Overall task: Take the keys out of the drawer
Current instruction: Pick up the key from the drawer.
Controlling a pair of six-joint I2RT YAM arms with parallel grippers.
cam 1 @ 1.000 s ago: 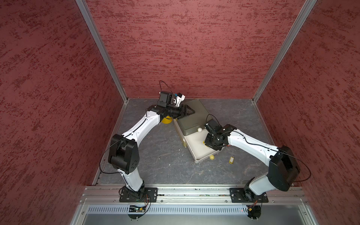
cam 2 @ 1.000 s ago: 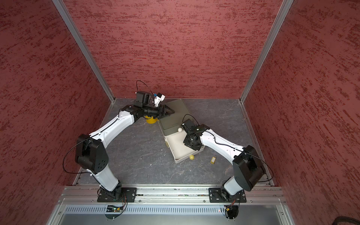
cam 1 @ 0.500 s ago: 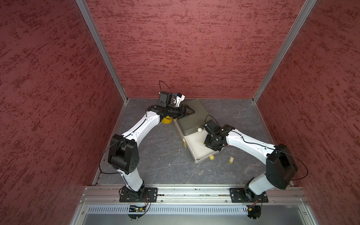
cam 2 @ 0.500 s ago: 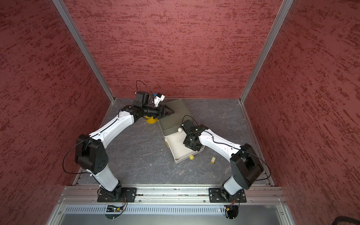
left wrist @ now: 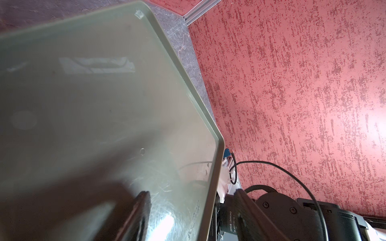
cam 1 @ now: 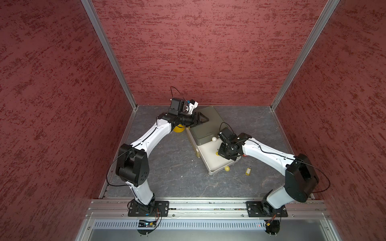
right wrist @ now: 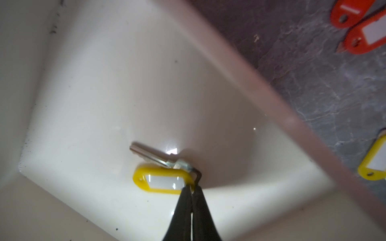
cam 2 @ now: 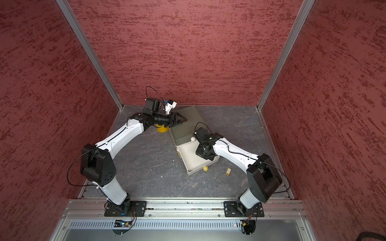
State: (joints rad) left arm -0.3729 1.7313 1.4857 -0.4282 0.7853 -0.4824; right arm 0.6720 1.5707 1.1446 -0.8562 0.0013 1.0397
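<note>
Grey tabletop [cam 1: 167, 167], white drawer [cam 1: 208, 156], one yellow-tagged key [right wrist: 163, 183] inside.

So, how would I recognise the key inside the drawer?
Find the open white drawer by the green box. One yellow key lies inside, caught in the closed tips of the right gripper. Two red keys and another yellow one lie outside on the floor.

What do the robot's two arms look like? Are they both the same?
Yes, they match. The left arm and the right arm both have smooth white shells and chunky black joints. Black cables loop along them. Each arm ends in a black pincer, the left pincer and the right pincer, with slim pointed fingers. Small white lettering marks one black motor.
</note>
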